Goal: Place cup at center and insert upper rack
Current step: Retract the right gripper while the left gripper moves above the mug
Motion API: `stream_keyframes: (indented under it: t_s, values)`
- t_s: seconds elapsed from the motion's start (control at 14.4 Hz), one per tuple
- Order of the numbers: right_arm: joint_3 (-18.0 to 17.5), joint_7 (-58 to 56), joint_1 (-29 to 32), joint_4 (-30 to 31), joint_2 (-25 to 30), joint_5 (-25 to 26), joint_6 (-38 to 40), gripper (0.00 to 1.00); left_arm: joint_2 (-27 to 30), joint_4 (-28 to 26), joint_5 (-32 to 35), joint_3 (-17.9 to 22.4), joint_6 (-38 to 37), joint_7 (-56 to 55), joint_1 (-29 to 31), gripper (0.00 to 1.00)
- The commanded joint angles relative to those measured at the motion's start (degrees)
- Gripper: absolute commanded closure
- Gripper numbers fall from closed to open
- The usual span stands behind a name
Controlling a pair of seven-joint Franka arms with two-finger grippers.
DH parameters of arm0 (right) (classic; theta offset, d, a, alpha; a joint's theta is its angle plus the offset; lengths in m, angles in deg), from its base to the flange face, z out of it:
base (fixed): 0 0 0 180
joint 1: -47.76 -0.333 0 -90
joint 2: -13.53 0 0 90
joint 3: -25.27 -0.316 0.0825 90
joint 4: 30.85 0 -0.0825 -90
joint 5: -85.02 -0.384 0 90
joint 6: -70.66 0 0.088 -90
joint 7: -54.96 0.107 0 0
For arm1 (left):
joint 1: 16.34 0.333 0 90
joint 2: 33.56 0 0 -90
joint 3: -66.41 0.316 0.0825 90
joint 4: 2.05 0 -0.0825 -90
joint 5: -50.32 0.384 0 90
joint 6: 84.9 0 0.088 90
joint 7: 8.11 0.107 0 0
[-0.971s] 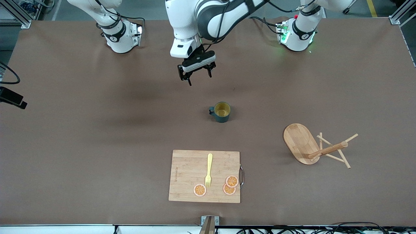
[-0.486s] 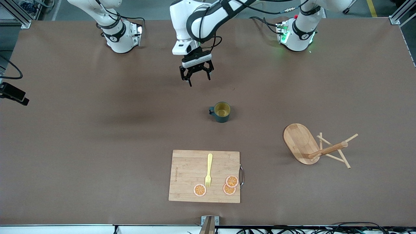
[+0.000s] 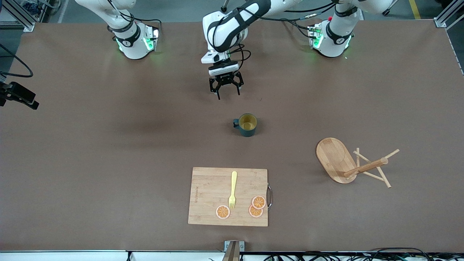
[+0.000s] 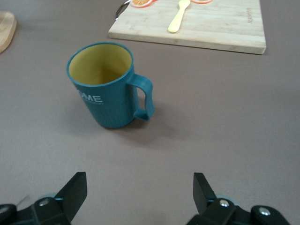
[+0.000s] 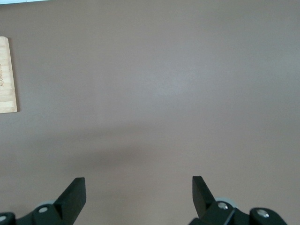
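1. Change: the left gripper (image 3: 227, 89), upper centre of the front view, has shifted toward the cup since a second ago and hangs lower over bare table; its jaws are spread wide and empty. Cup, rack and board lie unmoved.
2. Right gripper (image 5: 137, 193): seen at the left edge of the front view and in its own wrist view, over bare table, jaws parted and empty.
3. Table (image 3: 90, 152): matte brown, filling the frame; grey floor along the top edge.
4. Cutting board (image 3: 228, 197), lower centre: bears a yellow fork (image 3: 232, 189) and three orange slices (image 3: 256, 206).
5. Cup (image 3: 247, 124), frame centre: upright, dark teal, ochre inside, white lettering, handle toward the right arm's end.
6. Upper rack (image 3: 353, 165), right of centre: standing upright, oval base flat on the table, pegs up on the post.
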Motion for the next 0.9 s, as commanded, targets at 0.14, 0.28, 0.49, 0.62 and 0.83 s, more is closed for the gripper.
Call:
stream_keyframes:
  t_s: [0.14, 0.28, 0.49, 0.62, 0.83]
  values:
    - [0.0, 0.0, -0.7, 2.4, 1.7, -0.6, -1.4, 0.00, -1.6, -0.9, 8.7, 0.4, 0.1, -0.5, 0.3, 0.00]
    - [0.0, -0.2, -0.7, 2.4, 1.7, -0.4, -0.6, 0.00, -2.7, -0.9, 12.4, 0.6, 0.0, -3.3, 0.3, 0.00]
    - [0.0, -0.2, -0.8, 2.3, 1.7, -0.1, -0.6, 0.00, -4.5, -1.1, 16.8, 0.7, -0.8, -6.3, 0.3, 0.00]
    - [0.0, 0.0, -0.7, 2.1, 1.6, -0.1, -0.6, 0.00, -5.1, -1.6, 18.8, 1.3, -1.0, -6.7, 0.3, 0.00]
    - [0.0, 0.0, -1.0, 2.0, 1.6, -0.1, 0.3, 0.00, -6.1, -1.7, 22.5, 3.1, -1.0, -6.7, -0.1, 0.00]
